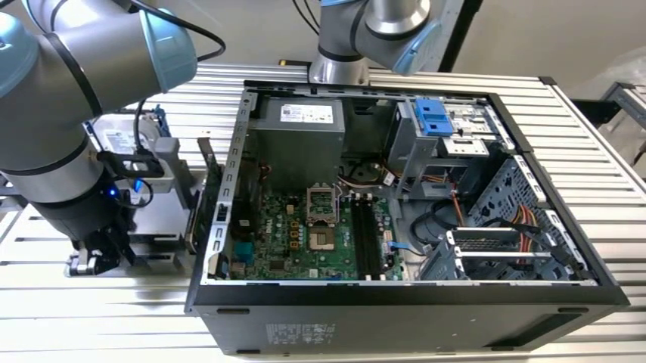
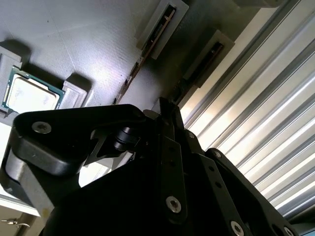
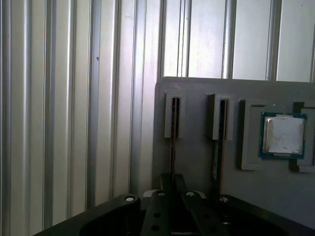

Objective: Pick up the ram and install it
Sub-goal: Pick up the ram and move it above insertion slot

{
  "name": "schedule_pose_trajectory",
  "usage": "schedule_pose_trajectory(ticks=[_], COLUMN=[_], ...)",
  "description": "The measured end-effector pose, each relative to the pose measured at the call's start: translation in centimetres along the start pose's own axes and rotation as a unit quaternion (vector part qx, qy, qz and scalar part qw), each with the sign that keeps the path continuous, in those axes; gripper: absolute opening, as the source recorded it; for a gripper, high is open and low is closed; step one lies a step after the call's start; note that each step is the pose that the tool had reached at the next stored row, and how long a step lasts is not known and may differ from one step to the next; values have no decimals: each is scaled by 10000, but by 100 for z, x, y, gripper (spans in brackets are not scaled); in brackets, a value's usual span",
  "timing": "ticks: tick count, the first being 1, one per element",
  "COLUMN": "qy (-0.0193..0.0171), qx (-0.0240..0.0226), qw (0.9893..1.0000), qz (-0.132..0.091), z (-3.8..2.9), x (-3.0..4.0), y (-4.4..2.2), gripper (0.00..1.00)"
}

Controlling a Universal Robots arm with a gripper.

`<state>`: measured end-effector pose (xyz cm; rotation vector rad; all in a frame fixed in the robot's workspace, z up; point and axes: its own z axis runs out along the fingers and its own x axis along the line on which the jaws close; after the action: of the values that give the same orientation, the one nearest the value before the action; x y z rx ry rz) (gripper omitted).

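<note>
Ram (image 3: 173, 147), thin long dark circuit-board stick, standing on edge in the outermost slot of the grey holder plate (image 3: 197, 162). Black gripper (image 3: 173, 179) low over the holder plate, lined up with that stick's near end. Clenched or released: clenched. Second similar stick (image 3: 217, 147) in the plate's next slot; square silver processor chip (image 3: 282, 135) seated further in. Holder plate on ribbed metal surface (image 3: 74, 98), open black computer case (image 1: 404, 318) toward the exterior view's right of it.
</note>
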<state>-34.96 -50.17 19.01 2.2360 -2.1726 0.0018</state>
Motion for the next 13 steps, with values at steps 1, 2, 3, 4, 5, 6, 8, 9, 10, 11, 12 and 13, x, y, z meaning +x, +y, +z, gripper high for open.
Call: schedule_pose_trajectory(ticks=[1,2,3,4,5,6,8,9,10,11,12,13], qy=[0,0,0,0,-1,-1,-2,-3,-3,-1,-1,-1], qx=[0,0,0,0,0,1,2,3,3,1,1,1], qw=[10000,10000,10000,10000,10000,10000,10000,10000,10000,10000,10000,10000], qz=[0,0,0,0,0,0,0,0,0,0,0,0], z=[0,1,2,2,2,1,-3,-7,-11,-19,-26,-33], x=[0,0,0,0,0,0,0,-1,-1,0,0,0], y=[0,0,0,0,0,0,0,-1,-1,0,0,0], gripper=[0,0,0,0,0,0,0,0,0,0,0,0])
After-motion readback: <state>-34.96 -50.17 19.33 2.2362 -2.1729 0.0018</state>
